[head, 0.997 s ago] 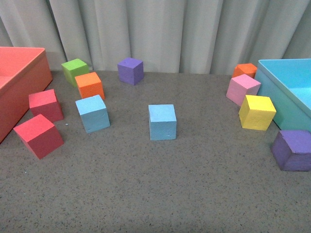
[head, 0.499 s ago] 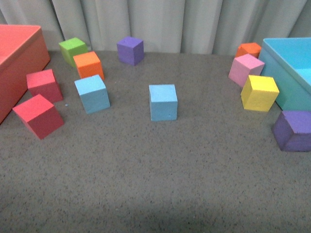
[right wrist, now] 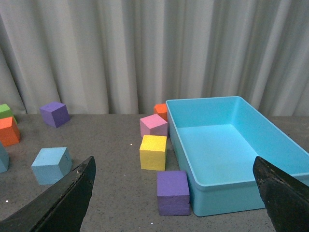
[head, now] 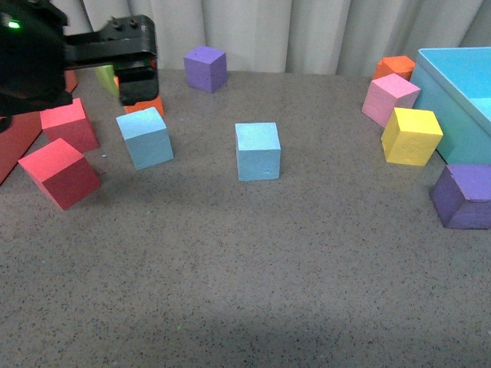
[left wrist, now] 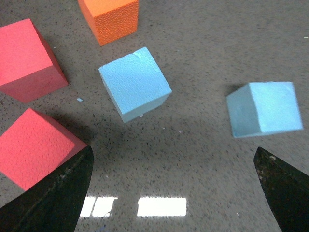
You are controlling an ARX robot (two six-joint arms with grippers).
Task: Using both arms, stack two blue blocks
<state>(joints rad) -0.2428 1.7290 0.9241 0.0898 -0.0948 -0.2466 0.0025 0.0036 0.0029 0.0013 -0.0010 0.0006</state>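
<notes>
Two light blue blocks sit apart on the grey table: one at the left, one in the middle. My left gripper hangs open and empty above the near side of the left blue block. In the left wrist view both blue blocks show, the left one and the middle one, beyond the open gripper. My right gripper is open and empty and out of the front view. Its view shows the middle blue block and a sliver of the other.
Two red cubes lie left of the left blue block, by a red bin. An orange cube is partly hidden. A purple cube sits behind. Pink, yellow and purple cubes flank the turquoise bin.
My left arm has come into the front view at the top left, in front of the orange and green cubes. The front view has shifted slightly. The blocks have not moved on the table.
</notes>
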